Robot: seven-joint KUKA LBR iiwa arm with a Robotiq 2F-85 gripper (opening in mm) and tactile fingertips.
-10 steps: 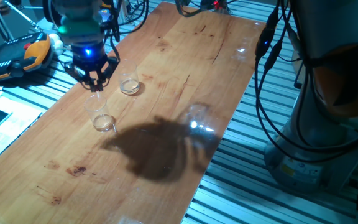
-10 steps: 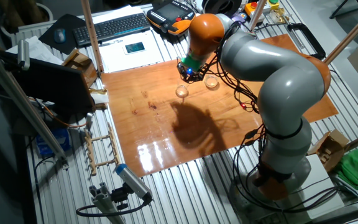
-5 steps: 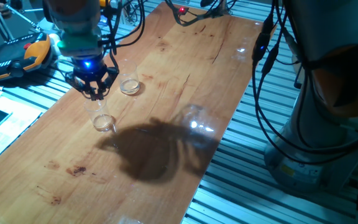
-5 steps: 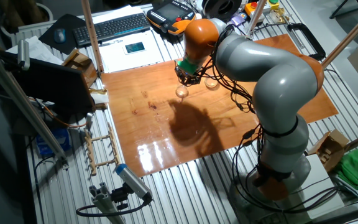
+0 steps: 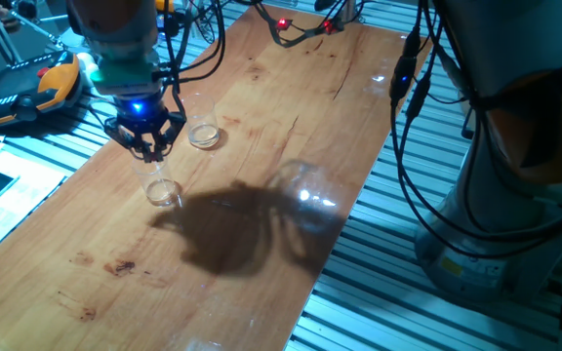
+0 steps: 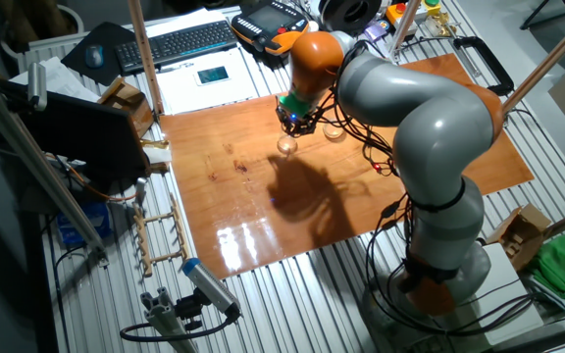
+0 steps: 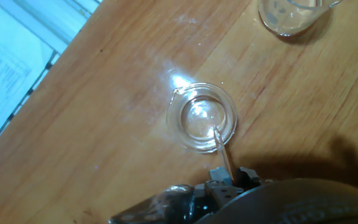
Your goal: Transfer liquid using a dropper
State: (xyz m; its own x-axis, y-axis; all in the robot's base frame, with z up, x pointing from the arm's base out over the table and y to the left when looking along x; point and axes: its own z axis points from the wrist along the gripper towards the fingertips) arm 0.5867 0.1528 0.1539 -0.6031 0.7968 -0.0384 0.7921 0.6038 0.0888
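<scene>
My gripper hangs just above a tall clear glass near the left edge of the wooden table. It is shut on the dropper, whose thin clear tube points down over the rim of that glass. The dropper's bulb is hidden in the gripper. A second glass of about the same height stands just behind and holds a faintly yellowish liquid. The other fixed view shows the gripper over the first glass, with the second glass to its right. That second glass also shows in the hand view.
The wooden table ends close to the left of the glasses, with metal slats beyond. Black cables hang along the right side by the arm's base. A keyboard and a teach pendant lie behind the table.
The gripper with the dropper has come down and slightly left, closer to the mouth of the first glass. The glasses have not moved.
</scene>
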